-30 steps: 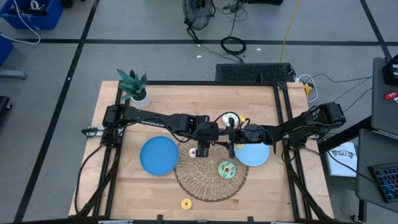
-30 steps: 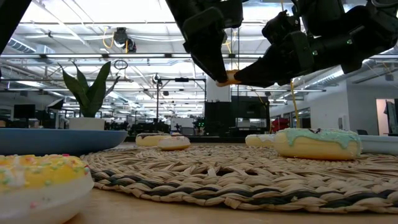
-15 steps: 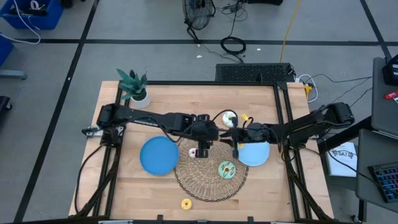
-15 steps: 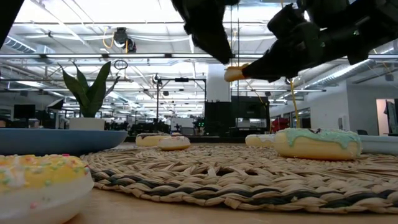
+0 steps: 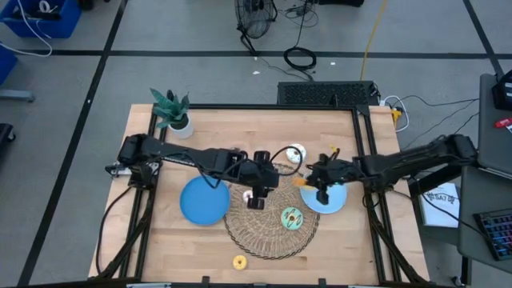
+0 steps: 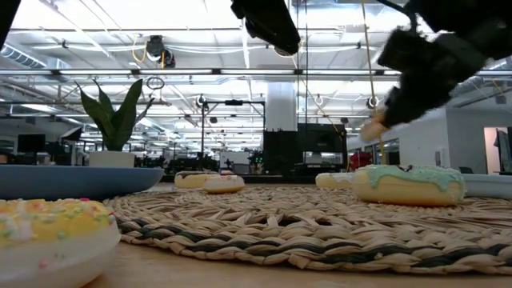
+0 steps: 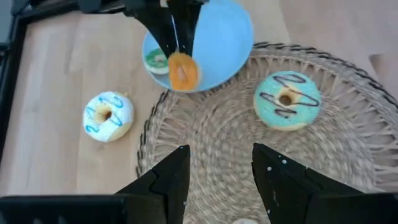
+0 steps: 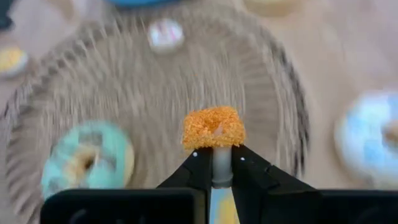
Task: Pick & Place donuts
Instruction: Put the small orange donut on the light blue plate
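My right gripper [image 8: 214, 152] is shut on a small orange donut [image 7: 182, 70], held in the air over the left rim of the right blue plate [image 5: 330, 198]. My left gripper [image 7: 217, 168] hangs open and empty above the woven mat [image 5: 268, 226]. A green-iced donut [image 7: 286, 99] lies flat on the mat. A small green donut [image 7: 155, 60] lies on the right plate. A white donut with blue icing [image 7: 109, 115] lies on the table beyond the mat. A yellow donut [image 5: 239, 262] lies near the front edge. My right gripper pinches the orange donut by its rim [image 8: 213, 142] between its two fingertips. The fingers [image 7: 174, 31] slant down at it from the table's right side. The donut stands on edge beyond the fingertips, lifted clear of plate and mat.
A second blue plate [image 5: 204, 200] lies left of the mat. A potted plant [image 5: 172, 112] stands at the far left corner. A small pale donut [image 8: 165, 34] lies on the mat under my left arm. Black frame rails run along the table's sides.
The two grippers met at the orange donut above the mat. My right gripper has since drawn back toward the table's right edge with the donut, which has sunk a little. My left gripper has risen away from it.
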You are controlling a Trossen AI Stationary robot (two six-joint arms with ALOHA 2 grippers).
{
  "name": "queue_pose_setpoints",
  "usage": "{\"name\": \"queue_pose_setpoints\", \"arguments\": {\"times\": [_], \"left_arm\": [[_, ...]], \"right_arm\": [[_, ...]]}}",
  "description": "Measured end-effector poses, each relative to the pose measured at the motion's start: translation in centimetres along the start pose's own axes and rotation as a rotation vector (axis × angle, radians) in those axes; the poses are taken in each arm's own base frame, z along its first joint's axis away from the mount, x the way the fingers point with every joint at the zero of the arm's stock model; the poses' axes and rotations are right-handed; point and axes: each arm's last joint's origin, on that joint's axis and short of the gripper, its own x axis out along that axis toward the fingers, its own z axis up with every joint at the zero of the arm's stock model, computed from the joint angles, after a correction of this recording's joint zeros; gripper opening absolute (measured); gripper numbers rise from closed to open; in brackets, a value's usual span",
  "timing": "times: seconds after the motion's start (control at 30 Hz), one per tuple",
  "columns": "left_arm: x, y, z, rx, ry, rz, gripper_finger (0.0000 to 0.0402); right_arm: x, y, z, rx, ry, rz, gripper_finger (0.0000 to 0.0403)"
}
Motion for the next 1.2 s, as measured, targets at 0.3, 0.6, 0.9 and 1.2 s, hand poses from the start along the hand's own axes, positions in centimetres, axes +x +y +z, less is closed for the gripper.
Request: {"name": "queue_pose_setpoints", "arguments": {"times": [0.3, 0.6, 0.9, 1.2], "left_arm": [[0.0, -0.4, -0.1, 0.015, 0.013, -0.008, 0.0175], [0.0, -0.1, -0.1, 0.005, 0.015, 0.013, 0.0175], [0.0, -0.1, -0.1, 0.004, 0.006, 0.014, 0.0175], [0.0, -0.1, -0.1, -0.002, 0.008, 0.014, 0.0175]], "right_arm": [[-1.8, 1.3, -2.1, 0.093, 0.126, 0.044, 0.0028], [-0.6, 1.5, -4.8, 0.076, 0.153, 0.005, 0.0028], [0.3, 1.1, -6.4, 0.100, 0.085, 0.050, 0.0035], [0.4, 0.9, -7.2, 0.103, 0.116, 0.086, 0.0094]]}}
